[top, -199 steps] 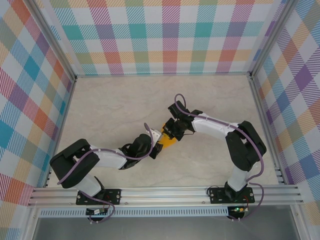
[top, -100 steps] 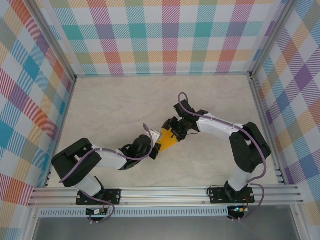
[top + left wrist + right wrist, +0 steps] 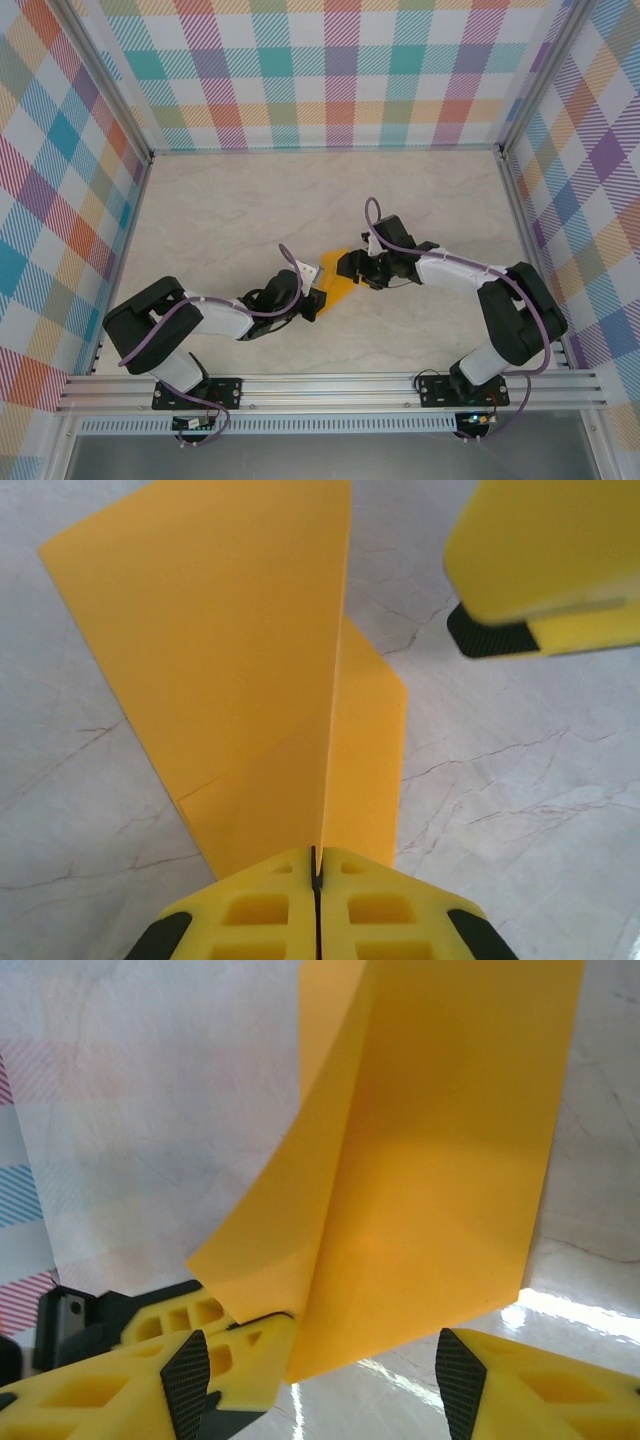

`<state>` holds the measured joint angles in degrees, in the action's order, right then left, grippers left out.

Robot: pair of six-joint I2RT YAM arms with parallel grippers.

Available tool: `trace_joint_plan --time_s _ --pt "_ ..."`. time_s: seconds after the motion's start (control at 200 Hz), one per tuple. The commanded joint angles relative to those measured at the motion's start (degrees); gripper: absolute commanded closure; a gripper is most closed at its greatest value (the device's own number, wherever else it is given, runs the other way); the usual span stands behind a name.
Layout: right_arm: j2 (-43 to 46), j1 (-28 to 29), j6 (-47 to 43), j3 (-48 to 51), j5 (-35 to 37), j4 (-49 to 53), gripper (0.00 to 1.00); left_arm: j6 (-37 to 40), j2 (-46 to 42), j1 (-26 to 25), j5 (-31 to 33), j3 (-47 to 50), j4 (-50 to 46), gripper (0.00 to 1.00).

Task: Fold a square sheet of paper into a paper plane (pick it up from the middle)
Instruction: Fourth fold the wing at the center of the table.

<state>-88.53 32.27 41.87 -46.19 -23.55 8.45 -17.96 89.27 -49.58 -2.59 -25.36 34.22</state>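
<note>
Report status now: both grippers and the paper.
Left gripper shut on folded orange paper sheet. Right gripper open, jaws astride the sheet, not gripping. Nothing in the way.

I work on a pale, marble-look table [image 3: 220,210] with thin grey veins. Plaid walls [image 3: 340,70] in teal, orange, purple and pink rise on its far, left and right sides. A metal rail [image 3: 330,385] runs along its near edge.

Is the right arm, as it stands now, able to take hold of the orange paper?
Probably yes. The orange paper stands between the open jaws of the right gripper, with nothing in the way; the left gripper is shut on its narrow end.
</note>
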Motion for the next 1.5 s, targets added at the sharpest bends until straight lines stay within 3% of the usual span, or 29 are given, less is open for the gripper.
trace_joint_plan --time_s 0.0,0.39,1.11,1.495 --pt "1.4 -0.3 -4.9 1.2 -3.1 -4.6 0.37 -5.7 0.4 0.5 -2.4 -1.6 -0.3 0.95" --pt "-5.7 -0.3 -7.5 -1.2 -5.4 -6.9 0.47 -14.3 3.0 0.9 -1.9 -0.8 3.3 0.95" --pt "-13.6 -0.1 -6.1 -5.3 -4.3 -5.6 0.46 -20.4 4.6 2.0 -3.3 -0.1 4.6 0.93" --pt "-15.8 0.2 -6.4 -7.4 1.2 0.7 0.43 -21.1 4.2 2.4 -4.0 -0.7 2.4 0.82"
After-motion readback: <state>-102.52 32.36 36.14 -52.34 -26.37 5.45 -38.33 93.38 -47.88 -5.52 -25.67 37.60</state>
